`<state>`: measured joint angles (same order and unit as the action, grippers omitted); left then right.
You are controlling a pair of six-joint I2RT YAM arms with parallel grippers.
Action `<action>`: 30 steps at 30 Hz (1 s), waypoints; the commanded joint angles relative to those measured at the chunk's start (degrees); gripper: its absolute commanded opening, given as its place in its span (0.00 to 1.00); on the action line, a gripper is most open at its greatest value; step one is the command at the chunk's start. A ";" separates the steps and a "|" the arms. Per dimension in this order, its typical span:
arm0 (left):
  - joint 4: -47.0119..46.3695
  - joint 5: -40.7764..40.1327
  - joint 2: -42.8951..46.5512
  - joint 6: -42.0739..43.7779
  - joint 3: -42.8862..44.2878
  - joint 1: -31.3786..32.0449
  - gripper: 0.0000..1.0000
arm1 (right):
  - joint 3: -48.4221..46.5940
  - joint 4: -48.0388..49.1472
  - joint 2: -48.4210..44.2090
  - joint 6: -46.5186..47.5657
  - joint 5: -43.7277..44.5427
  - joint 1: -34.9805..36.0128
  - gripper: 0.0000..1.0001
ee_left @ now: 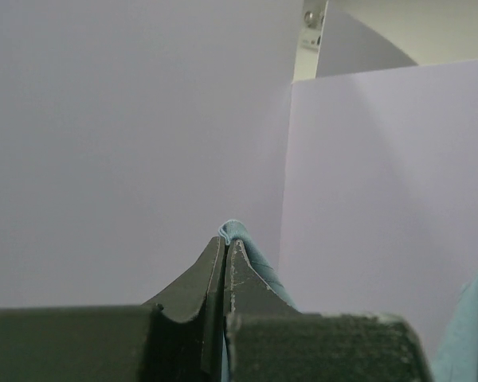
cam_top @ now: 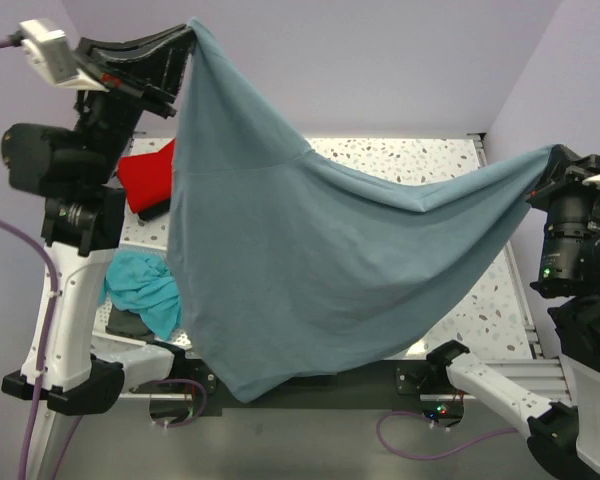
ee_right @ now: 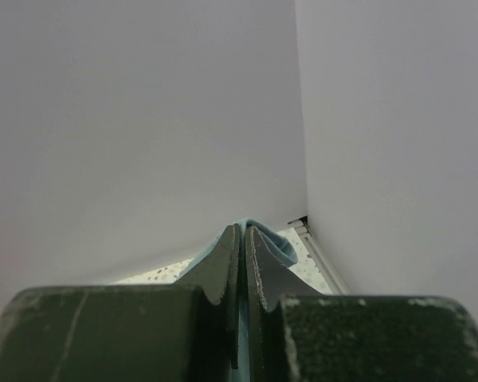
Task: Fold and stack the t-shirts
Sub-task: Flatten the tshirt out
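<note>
The slate-blue t-shirt [cam_top: 310, 270] hangs across the frame's middle, its loose hem drooping at lower centre. It is likely light and limp, best taken by corners. At right, the right gripper [cam_top: 555, 160] is clenched on 1 corner; at upper left, the left gripper [cam_top: 188, 38] pinches another.

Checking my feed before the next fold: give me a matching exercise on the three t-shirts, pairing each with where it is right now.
Things:
1. grey-blue t-shirt
2. red t-shirt
3. teal t-shirt

Places:
A. crumpled at the near left of the table
B. held up in the air, stretched between the left gripper and the right gripper
C. lying at the table's far left

Pairs: 1-B; 2-C; 3-A
</note>
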<state>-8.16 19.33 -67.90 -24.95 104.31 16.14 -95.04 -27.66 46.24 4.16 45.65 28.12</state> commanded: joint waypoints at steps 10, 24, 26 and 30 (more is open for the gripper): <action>-5.29 0.18 15.23 -0.98 -4.29 -0.41 0.00 | -8.40 -1.95 -1.32 -2.40 -7.92 0.18 0.00; 6.57 -1.31 25.01 1.31 8.62 -0.85 0.00 | -20.42 -9.60 -5.20 -6.98 -15.76 0.18 0.00; 7.11 -1.40 24.66 1.13 11.08 -1.02 0.00 | -22.19 -10.66 -4.76 -7.15 -16.11 0.09 0.00; 7.37 -1.58 23.60 0.78 14.07 -1.55 0.00 | -24.66 -11.63 -4.23 -6.98 -16.38 0.18 0.00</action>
<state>-1.76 19.81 -41.87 -24.45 116.49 15.11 -118.54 -38.02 41.45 -2.96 29.34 28.23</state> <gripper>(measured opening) 0.021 0.025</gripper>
